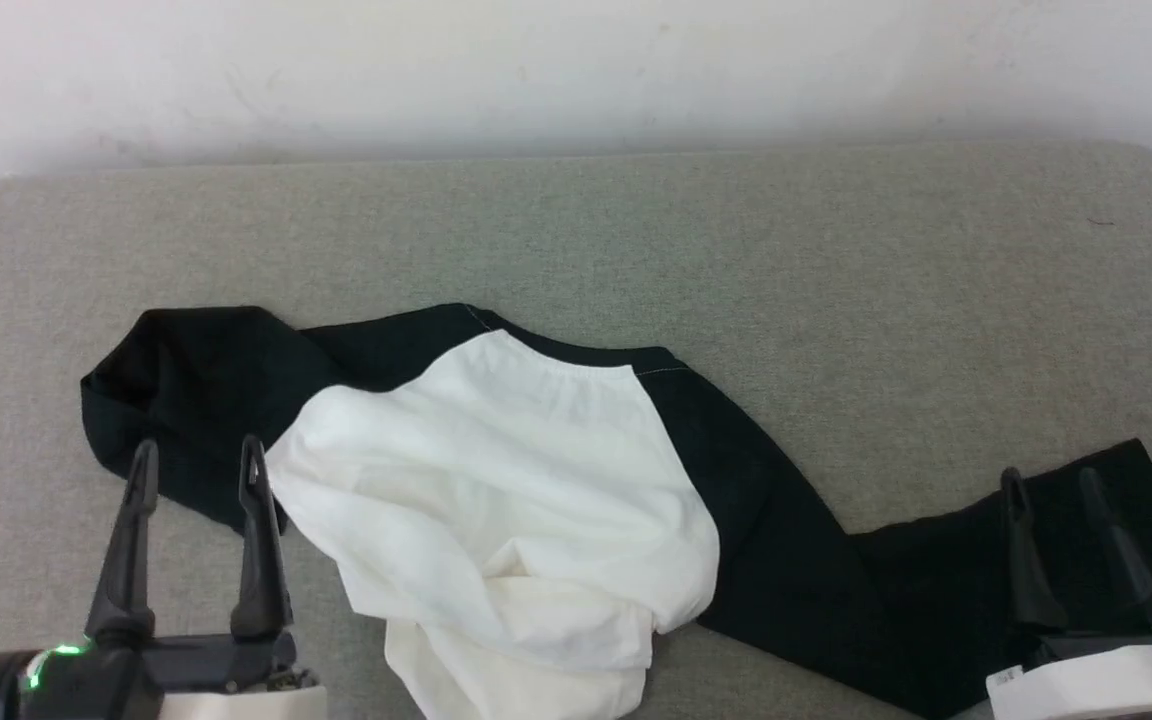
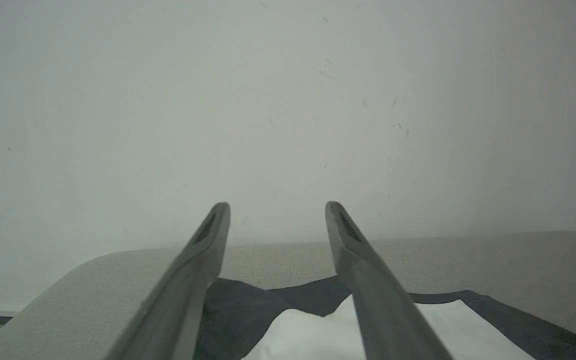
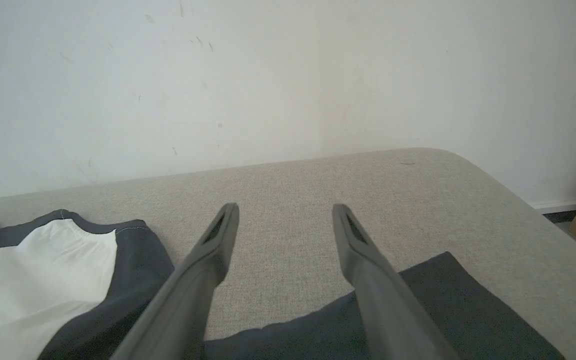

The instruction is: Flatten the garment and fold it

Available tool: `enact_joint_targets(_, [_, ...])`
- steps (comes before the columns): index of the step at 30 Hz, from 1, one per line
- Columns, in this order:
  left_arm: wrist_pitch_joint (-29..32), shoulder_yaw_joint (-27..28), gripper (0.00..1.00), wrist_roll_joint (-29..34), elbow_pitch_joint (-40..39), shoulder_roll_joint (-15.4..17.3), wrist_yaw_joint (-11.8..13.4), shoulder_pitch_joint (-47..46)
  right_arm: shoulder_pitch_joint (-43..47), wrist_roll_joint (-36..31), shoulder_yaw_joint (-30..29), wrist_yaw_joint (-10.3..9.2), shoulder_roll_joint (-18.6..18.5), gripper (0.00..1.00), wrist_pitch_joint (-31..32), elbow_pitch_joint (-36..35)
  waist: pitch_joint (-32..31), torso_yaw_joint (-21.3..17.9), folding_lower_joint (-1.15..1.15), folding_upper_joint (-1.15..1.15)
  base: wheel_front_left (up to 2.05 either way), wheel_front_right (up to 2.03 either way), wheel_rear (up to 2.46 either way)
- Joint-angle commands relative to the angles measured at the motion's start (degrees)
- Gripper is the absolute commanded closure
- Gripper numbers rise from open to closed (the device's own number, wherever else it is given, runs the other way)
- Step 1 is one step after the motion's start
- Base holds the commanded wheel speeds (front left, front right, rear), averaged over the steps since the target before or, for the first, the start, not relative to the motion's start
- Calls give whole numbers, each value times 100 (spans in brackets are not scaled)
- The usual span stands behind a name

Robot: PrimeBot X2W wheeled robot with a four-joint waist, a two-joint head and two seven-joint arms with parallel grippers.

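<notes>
item: garment [image 1: 496, 480]. long-sleeved shirt, white torso, black sleeves. it is laid crumpled on the near half of a grey upholstered surface [image 1: 636, 230]. the white torso is bunched and creased at the middle, with a fold tucked under at the near edge. one black sleeve is gathered in a heap to the left; the other is stretched out to the right and bends toward the near right corner. the chest print cannot be made out.

item: left gripper [image 1: 200, 445]. it is seen at the lower left, fingers spread wide, nothing held between them. the fingertips are placed over the near edge of the heaped left sleeve; contact cannot be told. in the left wrist view, the left gripper [image 2: 277, 206] is shown parted above the garment [image 2: 308, 330].

item: right gripper [image 1: 1048, 475]. it is seen at the lower right, fingers spread wide and empty, set over the end of the outstretched right sleeve. in the right wrist view, the right gripper [image 3: 286, 206] is shown with the sleeve below and the garment [image 3: 33, 270] torso to the left.

item: pale wall [image 1: 576, 60], scuffed, behind the surface.
</notes>
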Motion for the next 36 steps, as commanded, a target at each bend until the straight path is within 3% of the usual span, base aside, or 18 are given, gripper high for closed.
enact_joint_targets(1, [-25, 7, 0, 71, -55, -162, 32, 93, 54, -78, 57, -4, 14, 0, 80, -72, -28, 50, 1, 0, 0, 0, 0])
enact_joint_targets(6, [-26, -11, 0, 242, -63, -326, -116, 108, 47, -520, 386, -4, -4, 0, 842, -350, -38, 135, 1, 0, 0, 0, 0])
enact_joint_targets(11, [-26, -31, 0, 345, 0, -419, -250, 24, 5, -682, 807, -4, -384, 0, 2154, -550, 29, 217, 1, 0, 0, 0, 0])
enact_joint_targets(16, [-26, -64, 0, 347, 103, -526, -349, -28, -20, -704, 947, -4, -717, 0, 3000, -573, 132, 327, 1, 0, 0, 0, 0])
enact_joint_targets(21, [-27, -70, 0, 347, 220, -618, -461, -117, 6, -597, 1281, -4, -1021, 0, 3547, -342, 252, 545, 1, 0, 0, 0, 0])
enact_joint_targets(28, [-27, 24, 0, 351, 310, -701, -557, -160, -88, -427, 1724, -4, -1109, 0, 4054, 321, 280, 692, 1, 0, 0, 0, 0])
enact_joint_targets(29, [-27, 26, 0, 350, 327, -716, -571, -166, -124, -436, 1646, -4, -1054, 48, 4016, 418, 273, 701, 1, 0, 0, 0, 0])
enact_joint_targets(30, [-27, 28, 0, 348, 341, -730, -584, -172, -157, -489, 1592, -4, -1014, 68, 3971, 488, 265, 712, 1, 0, 0, 0, 0])
enact_joint_targets(31, [-27, 35, 0, 347, 354, -742, -596, -177, -186, -533, 1526, -4, -964, 100, 3925, 525, 255, 717, 1, 0, 0, 0, 0])
enact_joint_targets(36, [-27, 131, 0, 344, 351, -796, -604, -179, -419, -641, 1262, -4, -1002, 100, 3816, 240, 234, 602, 1, 0, 0, 0, 0])
